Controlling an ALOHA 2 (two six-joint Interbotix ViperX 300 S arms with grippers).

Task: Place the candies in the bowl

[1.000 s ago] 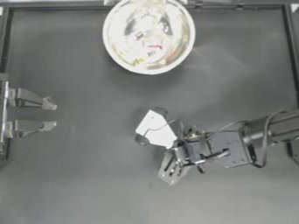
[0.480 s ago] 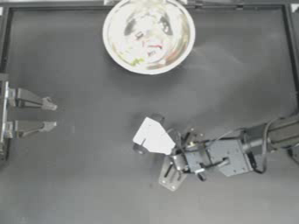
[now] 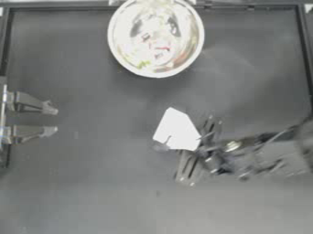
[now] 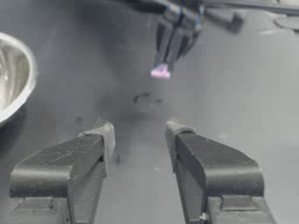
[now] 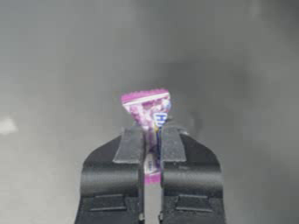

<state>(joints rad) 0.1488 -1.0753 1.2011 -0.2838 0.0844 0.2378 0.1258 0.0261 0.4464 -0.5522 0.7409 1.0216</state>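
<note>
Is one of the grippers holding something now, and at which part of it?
The right gripper holds the purple-white candy, pinched around its middle; one wrapper end sticks out past the fingertips, the other lies back between the fingers. The left gripper is open and holds nothing.

A dark grey table [image 3: 73, 183] with a matte, faintly mottled surface fills the whole scene. A thin raised border [image 3: 61, 7] in a darker tone runs along its far edge and down both sides. Soft, diffuse light falls from above, leaving pale sheen patches and blurred shadows on the tabletop.
</note>
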